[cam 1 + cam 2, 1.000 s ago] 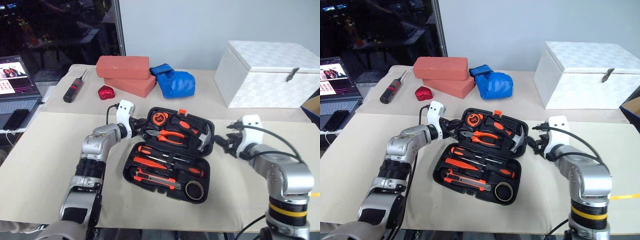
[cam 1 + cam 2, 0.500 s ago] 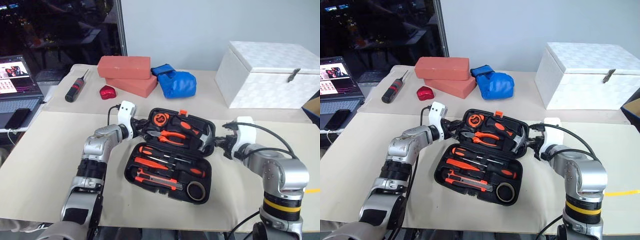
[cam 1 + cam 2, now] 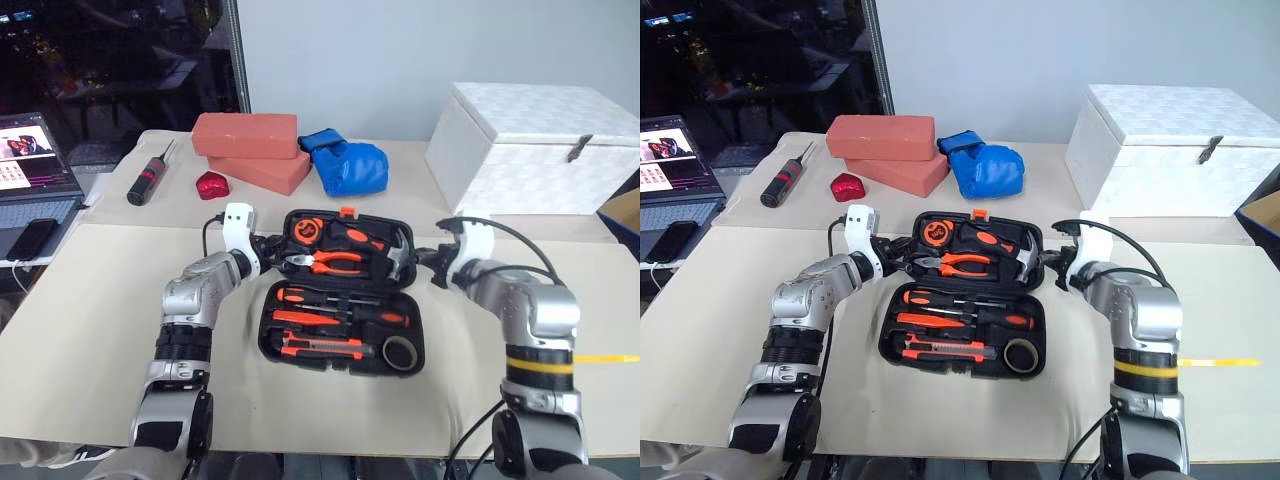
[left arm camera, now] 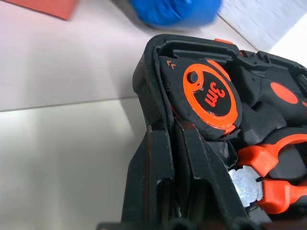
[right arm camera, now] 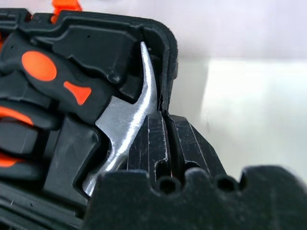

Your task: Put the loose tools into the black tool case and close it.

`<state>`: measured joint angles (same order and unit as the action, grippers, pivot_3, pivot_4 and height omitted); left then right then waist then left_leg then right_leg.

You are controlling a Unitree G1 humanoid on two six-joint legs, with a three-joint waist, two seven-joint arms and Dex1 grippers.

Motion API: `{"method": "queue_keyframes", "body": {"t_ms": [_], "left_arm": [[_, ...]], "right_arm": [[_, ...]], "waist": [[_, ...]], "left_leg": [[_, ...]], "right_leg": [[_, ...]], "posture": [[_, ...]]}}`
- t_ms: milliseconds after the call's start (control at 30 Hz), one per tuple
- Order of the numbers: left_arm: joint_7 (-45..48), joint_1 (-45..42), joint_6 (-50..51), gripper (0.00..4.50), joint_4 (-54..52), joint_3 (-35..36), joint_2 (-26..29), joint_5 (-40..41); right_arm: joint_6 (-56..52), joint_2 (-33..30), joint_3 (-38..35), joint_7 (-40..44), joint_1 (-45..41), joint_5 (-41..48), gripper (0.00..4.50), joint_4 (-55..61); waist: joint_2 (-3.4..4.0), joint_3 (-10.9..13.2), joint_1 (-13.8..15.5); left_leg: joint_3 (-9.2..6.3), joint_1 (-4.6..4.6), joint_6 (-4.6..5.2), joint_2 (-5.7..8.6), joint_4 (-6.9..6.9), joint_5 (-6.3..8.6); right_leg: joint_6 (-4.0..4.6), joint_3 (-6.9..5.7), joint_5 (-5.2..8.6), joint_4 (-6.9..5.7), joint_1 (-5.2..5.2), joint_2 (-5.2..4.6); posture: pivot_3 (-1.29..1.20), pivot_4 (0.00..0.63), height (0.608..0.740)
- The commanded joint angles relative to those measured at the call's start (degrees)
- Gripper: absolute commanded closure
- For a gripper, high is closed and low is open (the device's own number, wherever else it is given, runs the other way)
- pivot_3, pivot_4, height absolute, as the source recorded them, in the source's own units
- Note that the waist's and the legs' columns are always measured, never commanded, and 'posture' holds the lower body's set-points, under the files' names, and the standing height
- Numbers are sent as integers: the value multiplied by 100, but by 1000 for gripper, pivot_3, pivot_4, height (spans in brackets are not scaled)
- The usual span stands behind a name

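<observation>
Beige table (image 3: 80,330) against a pale wall, dark window off to the left. The black tool case (image 3: 345,298) lies open at mid-table, lid half toward the far side, tray half nearer the robot.

Tray half: long-shafted screwdrivers (image 3: 335,296) in the upper slots, an orange-and-black utility knife (image 3: 320,346) along the near edge, a grey tape ring (image 3: 399,351) in the near right corner — all seated inside the case.

Lid half: orange tape measure (image 4: 208,96), orange-handled pliers (image 3: 330,262), hammer (image 5: 129,120).

Left gripper (image 3: 268,251) sits at the lid's left edge, fingers (image 4: 158,167) pressed together on the rim beside the tape measure. Right gripper (image 3: 428,264) is at the lid's right edge, fingers (image 5: 158,143) together — they appear to pinch the rim next to the hammer head, though the close view leaves the contact uncertain.

Far side: two red bricks (image 3: 245,135), a blue glove (image 3: 350,165), a white box (image 3: 530,150). A black-and-red screwdriver (image 3: 148,178) lies well apart at the left.
</observation>
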<state>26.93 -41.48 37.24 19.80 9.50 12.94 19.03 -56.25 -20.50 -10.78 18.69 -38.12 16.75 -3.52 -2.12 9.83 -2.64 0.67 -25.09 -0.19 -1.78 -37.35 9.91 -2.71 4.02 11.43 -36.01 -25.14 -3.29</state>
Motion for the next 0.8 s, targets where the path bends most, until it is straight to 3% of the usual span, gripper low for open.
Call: {"method": "queue_keyframes", "body": {"t_ms": [33, 300, 433, 800], "left_arm": [[-56, -366, -485, 4500, -183, 26, -207, 121], [577, -92, -1485, 4500, -465, -260, 46, -79], [1022, 132, -2361, 4500, -665, -586, 259, -364], [2147, 1101, -4078, 4500, -1268, -1084, 1096, -830]], "right_arm": [[1420, -50, 336, 469, -861, -204, 4441, -785], [2249, -100, 490, 1053, -981, -273, 4441, -1197], [2365, -126, 416, 1256, -555, -111, 4441, -554], [2159, -464, -124, 1442, 1629, 514, 4441, 2599]], "waist": [[0, 2, 1], [0, 3, 20], [0, 3, 31], [1, 3, 69]], "left_leg": [[0, -1, 0, 0, 0, 0], [-1, -28, -1, 4, 50, 2], [-1, -41, -1, 3, 51, 6], [3, -15, -4, 3, 41, 5]], "right_leg": [[9, 1, -7, 3, 0, 0], [23, -4, -18, 16, -19, -7], [19, -8, -21, 24, -24, -10], [19, -6, -19, 29, -9, -10]], "posture": [[0, 150, 740], [0, 150, 740], [0, 150, 740], [0, 150, 740]]}}
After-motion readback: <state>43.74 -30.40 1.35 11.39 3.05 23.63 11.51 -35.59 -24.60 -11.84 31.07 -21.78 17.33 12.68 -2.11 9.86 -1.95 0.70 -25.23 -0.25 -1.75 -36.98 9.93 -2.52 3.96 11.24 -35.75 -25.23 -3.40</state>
